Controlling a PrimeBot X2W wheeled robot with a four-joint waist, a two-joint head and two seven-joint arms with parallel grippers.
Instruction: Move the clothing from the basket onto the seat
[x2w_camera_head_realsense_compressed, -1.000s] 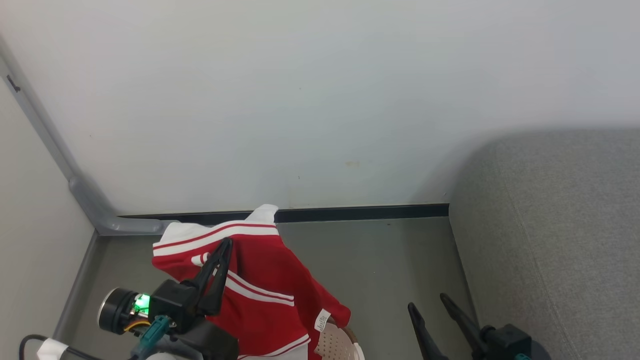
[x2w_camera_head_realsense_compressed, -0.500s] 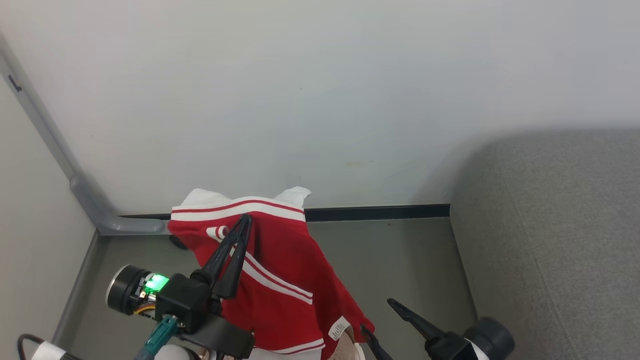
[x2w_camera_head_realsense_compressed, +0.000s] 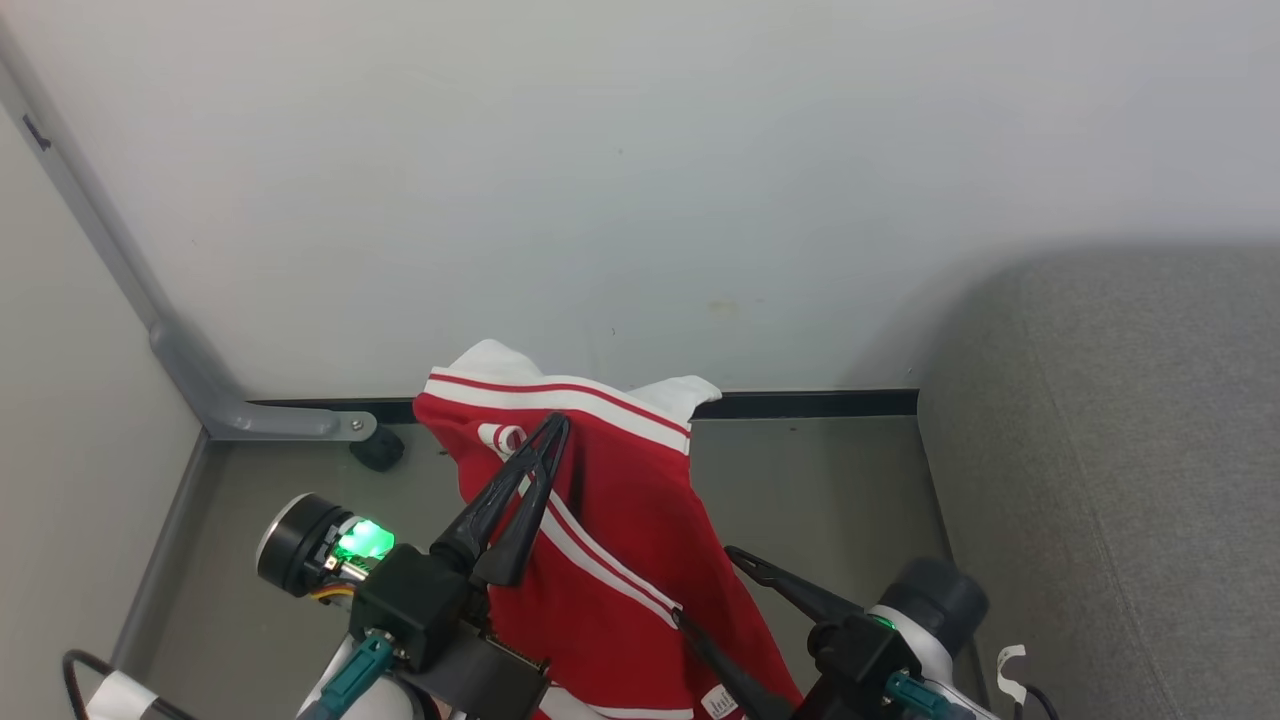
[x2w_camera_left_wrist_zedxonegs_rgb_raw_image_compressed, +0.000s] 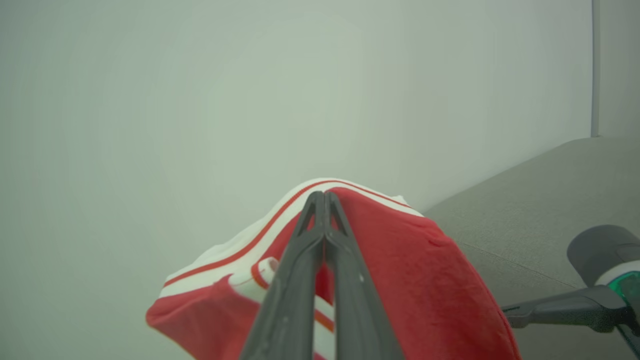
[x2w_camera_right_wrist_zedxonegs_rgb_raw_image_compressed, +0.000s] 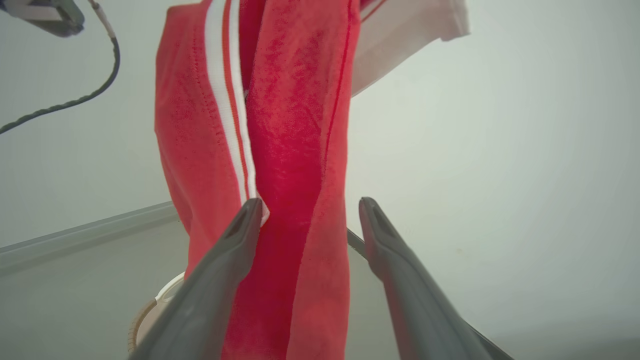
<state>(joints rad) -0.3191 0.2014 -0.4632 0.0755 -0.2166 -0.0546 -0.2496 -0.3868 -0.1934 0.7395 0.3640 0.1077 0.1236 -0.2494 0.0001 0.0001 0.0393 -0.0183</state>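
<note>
Clothing (x2w_camera_head_realsense_compressed: 620, 500) soft, limp, light. Left tool (x2w_camera_head_realsense_compressed: 553, 430) clamped on striped top edge; right tool (x2w_camera_head_realsense_compressed: 708, 583) wide open, should pinch hanging fold.

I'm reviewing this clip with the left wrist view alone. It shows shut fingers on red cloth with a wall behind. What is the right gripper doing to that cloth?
Observer: In the right wrist view the right gripper is open. The hanging clothing passes between its spread fingers, and they are not closed on it.
Operator: Is the basket anywhere near, and is the cloth out of it?
Observer: A piece of the basket, its brown rim, shows low in the right wrist view behind the cloth. The bottom of the cloth runs off the picture, so I cannot tell whether it hangs clear of the basket.
</note>
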